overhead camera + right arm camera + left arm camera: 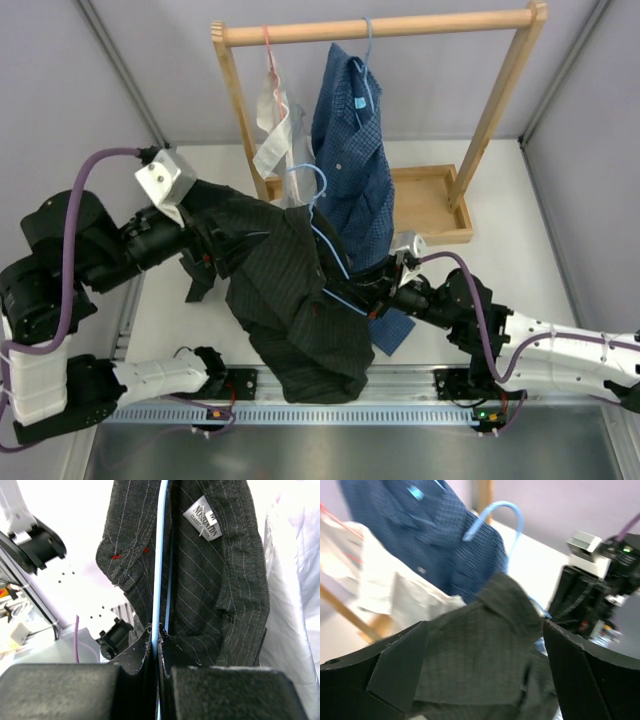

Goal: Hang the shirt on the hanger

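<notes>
**Q:** What is the setting?

**A:** A white table (172, 312) between pale grey walls. At its far side stands a wooden rack (400, 27). A blue checked shirt (350, 170) and a white garment (275, 130) hang from its rail.

**Q:** Where are the shirt and the hanger?

**A:** The black pinstriped shirt (290, 300) is heaped mid-table between the two arms. Its lower part reaches the near edge and its upper part rises toward the left arm. The light-blue hanger (160, 555) runs along the inside of the neck, close beside the white label (202, 524). Its hook stands clear above the collar, in front of the blue checked shirt.

**Q:** How do the grippers stand?

**A:** The left gripper (485, 625) has its fingers spread wide, with collar cloth lying between them. The right gripper (156, 630) has its fingers pressed together, pinching the hanger's thin wire just below the shirt's neck.
</notes>
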